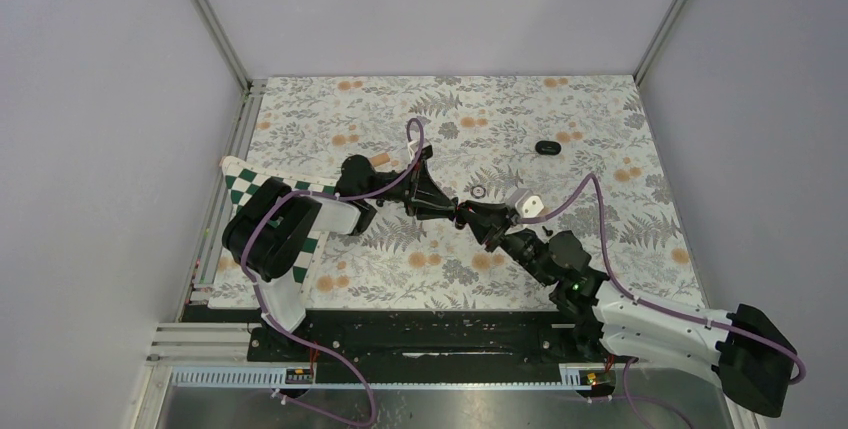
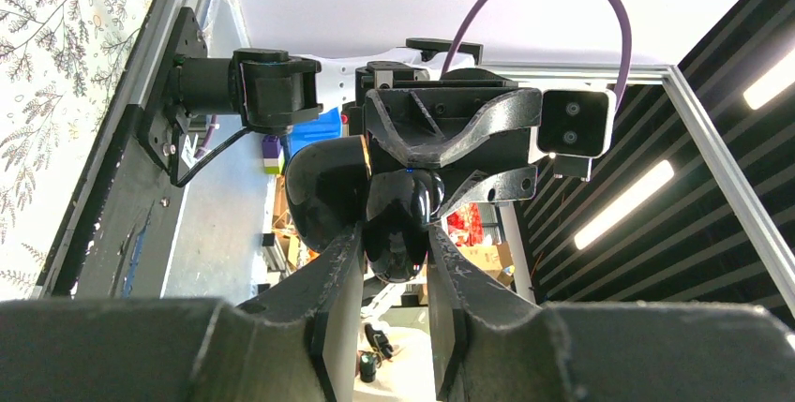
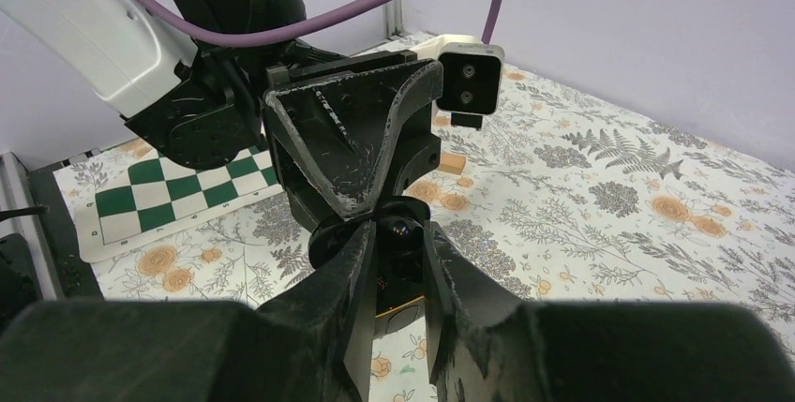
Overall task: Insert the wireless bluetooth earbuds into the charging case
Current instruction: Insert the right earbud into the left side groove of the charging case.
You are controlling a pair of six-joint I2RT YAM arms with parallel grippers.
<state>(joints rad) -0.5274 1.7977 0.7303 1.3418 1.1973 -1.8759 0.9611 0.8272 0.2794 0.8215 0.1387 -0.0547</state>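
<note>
Earbud [image 2: 398, 219], glossy black, is clamped between the narrowed fingers of the left end effector [image 2: 397, 243]; only the left wrist view shows this. The right end effector [image 3: 397, 236] is nearly closed around something small and black, but it is unclear whether it is gripped. From above, both meet just beside the ring [image 1: 478, 191], clear of the case.
</note>
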